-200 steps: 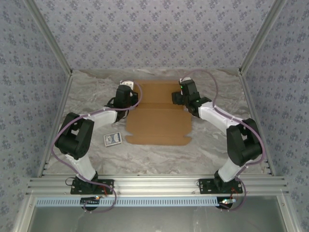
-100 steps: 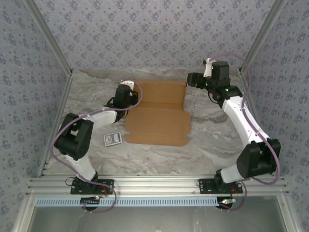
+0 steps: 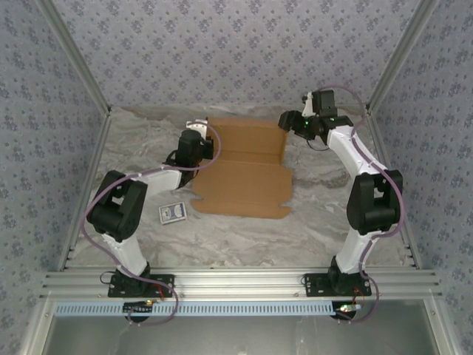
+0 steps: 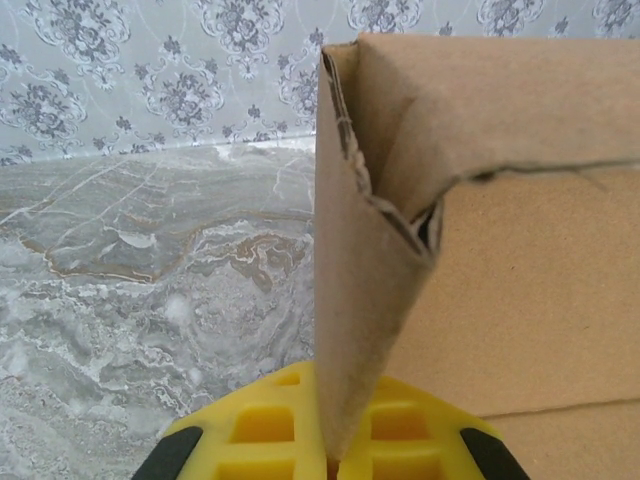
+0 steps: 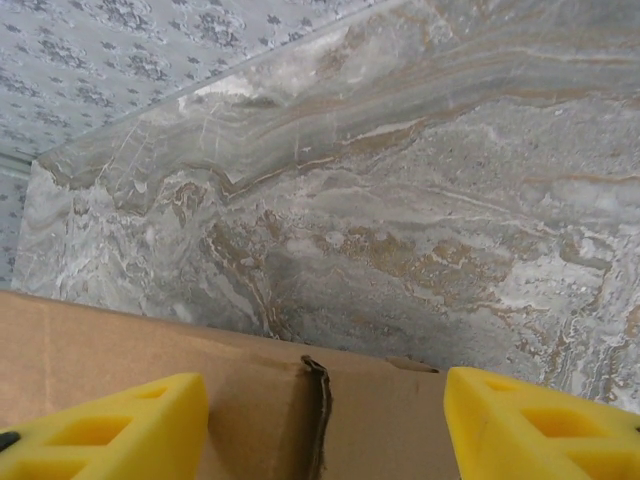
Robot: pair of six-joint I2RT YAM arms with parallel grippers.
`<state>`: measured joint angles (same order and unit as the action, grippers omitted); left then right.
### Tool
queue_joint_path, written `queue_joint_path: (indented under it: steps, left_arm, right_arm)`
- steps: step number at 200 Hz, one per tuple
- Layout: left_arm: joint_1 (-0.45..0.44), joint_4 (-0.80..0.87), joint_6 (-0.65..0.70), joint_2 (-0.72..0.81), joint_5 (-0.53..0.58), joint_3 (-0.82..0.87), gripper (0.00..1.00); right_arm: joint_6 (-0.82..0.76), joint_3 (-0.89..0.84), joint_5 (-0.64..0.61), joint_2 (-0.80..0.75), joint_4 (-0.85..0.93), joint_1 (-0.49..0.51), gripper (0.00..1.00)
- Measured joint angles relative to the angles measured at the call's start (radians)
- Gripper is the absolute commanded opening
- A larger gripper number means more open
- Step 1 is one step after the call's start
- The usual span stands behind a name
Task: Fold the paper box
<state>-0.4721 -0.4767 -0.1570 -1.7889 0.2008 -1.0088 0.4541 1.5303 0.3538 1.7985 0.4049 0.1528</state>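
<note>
- The left fingers (image 4: pixel 262 428) are closed tight on a thin upright flap of the paper box (image 3: pixel 244 181); the flap's cut edge runs down between the two yellow pads.
- In the left wrist view that flap meets a second upright panel at a folded corner, with a small gap showing at the crease.
- The right fingers (image 5: pixel 110 425) stand wide apart and hold nothing. An upright cardboard edge with a slit in it lies beneath the gap between them; whether either pad touches it cannot be told.
- From above, the left arm reaches to the box's far left corner, and the right arm bends over its far right corner.
- The box lies on the middle of the table (image 3: pixel 244 240), toward the far edge. Its near panel is flat and its far part is raised.
- A small blue-and-white card packet (image 3: pixel 173 213) lies flat just beside the box's near left corner, apart from it.
</note>
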Motion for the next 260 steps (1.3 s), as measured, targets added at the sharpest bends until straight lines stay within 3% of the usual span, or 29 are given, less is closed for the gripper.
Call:
queue_joint_path:
  steps: [117, 136, 186, 215, 260]
  left_arm:
    - [-0.021, -0.107, 0.017, -0.045, 0.054, 0.069, 0.0]
    - [-0.022, -0.119, 0.017, -0.047, 0.055, 0.074, 0.0]
    - [-0.022, -0.101, 0.012, -0.046, 0.059, 0.074, 0.0]
    - [-0.022, 0.008, -0.019, -0.024, 0.061, 0.039, 0.0]
    - [-0.017, 0.286, -0.054, 0.047, 0.029, -0.069, 0.0]
  right_arm:
    - [0.06, -0.209, 0.07, -0.035, -0.226, 0.003, 0.45]
    - [0.06, -0.212, 0.071, -0.035, -0.234, 0.003, 0.49]
    - [0.026, -0.165, 0.033, -0.04, -0.135, 0.003, 0.73]
    - [-0.024, -0.147, -0.024, -0.11, -0.071, 0.004, 0.76]
    - [-0.093, -0.172, -0.119, -0.344, -0.038, 0.01, 0.77]
